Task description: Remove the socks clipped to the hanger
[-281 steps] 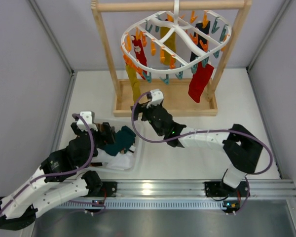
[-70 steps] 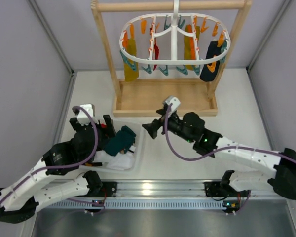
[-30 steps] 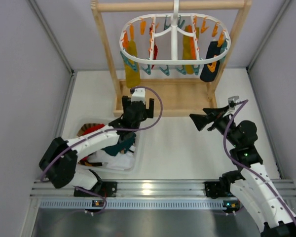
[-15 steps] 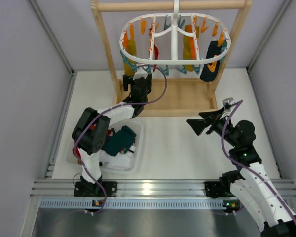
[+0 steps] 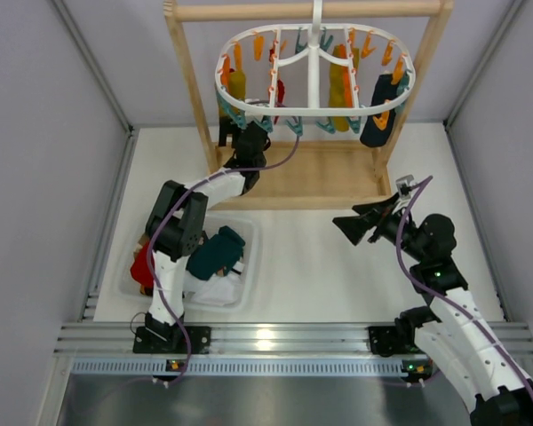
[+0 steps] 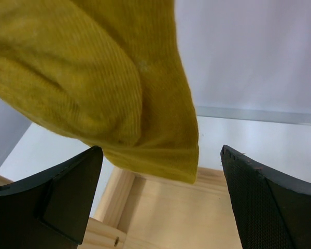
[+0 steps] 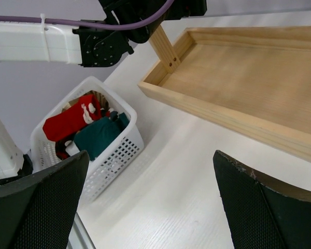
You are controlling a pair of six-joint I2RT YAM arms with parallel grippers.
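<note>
My left gripper (image 6: 160, 153) gapes wide just beneath the mustard sock (image 6: 93, 88) clipped at the hanger's (image 5: 313, 111) left end — I'd rise until fabric sits deep between the fingers, clamp, then pull straight down — right gripper (image 7: 151, 155) open, well apart.

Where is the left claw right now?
In the top view, the left claw is open beside the wooden rack's left post. It sits under the hanger's left end, at the lower end of the mustard sock.

a light wooden rack (image 5: 329, 177) stands on the white counter (image 5: 311, 266). a white basket (image 5: 224, 304) sits apart, front-left of it.
</note>
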